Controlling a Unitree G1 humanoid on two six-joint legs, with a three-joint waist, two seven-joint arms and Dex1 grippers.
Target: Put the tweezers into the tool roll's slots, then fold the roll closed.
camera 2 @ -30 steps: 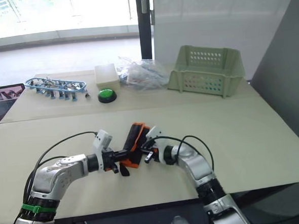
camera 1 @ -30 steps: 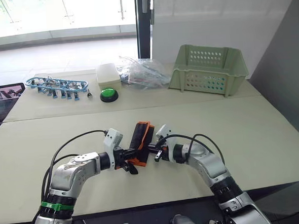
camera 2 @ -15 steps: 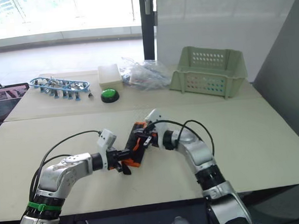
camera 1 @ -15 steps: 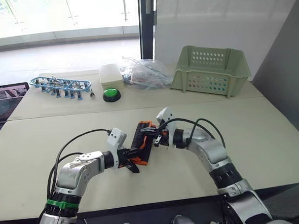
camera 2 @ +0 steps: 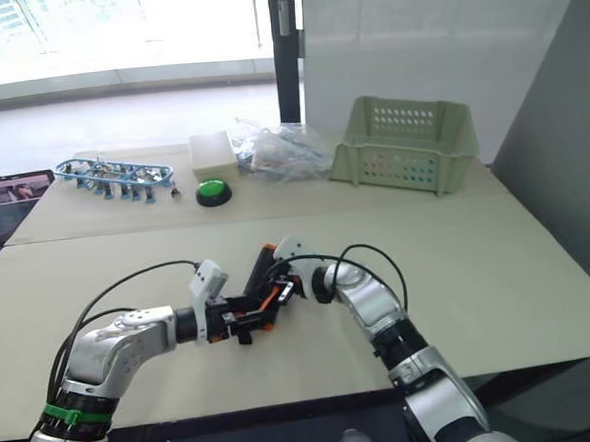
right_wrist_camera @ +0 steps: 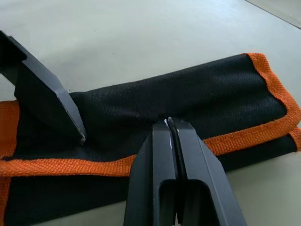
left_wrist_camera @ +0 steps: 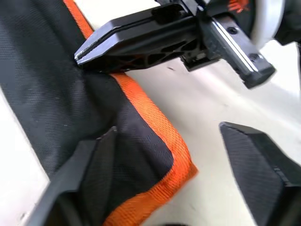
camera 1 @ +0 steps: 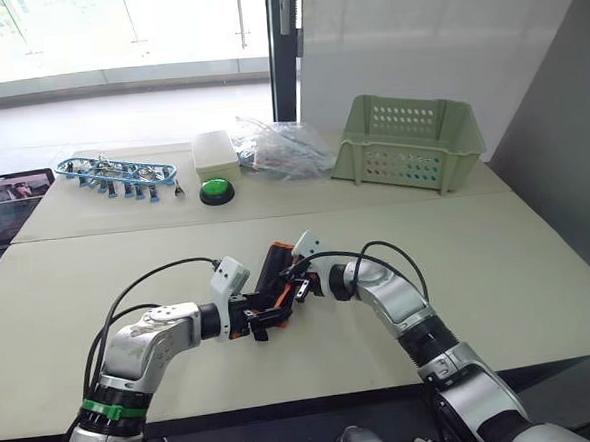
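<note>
Near the middle of the table, well in front of the pale green plastic basket (camera 1: 410, 141), lies the flat black fabric tool roll with orange edging (camera 1: 269, 275), already folded over on itself. No slim black tweezers and no fabric slots are on show; the roll's inner face is hidden, so I judge the loading finished, though that cannot be confirmed.

The left gripper (left_wrist_camera: 167, 155) has its two black fingers spread apart, one pressing down on the roll's near corner and the other over bare table beside it. The right gripper (right_wrist_camera: 171, 123) has its fingers pressed together, tips on the folded-over flap close to the orange hem; whether a pinch of cloth sits between them I cannot tell.

What looks left is the closing itself: flattening the flap and dealing with a strap, which is not visible.
</note>
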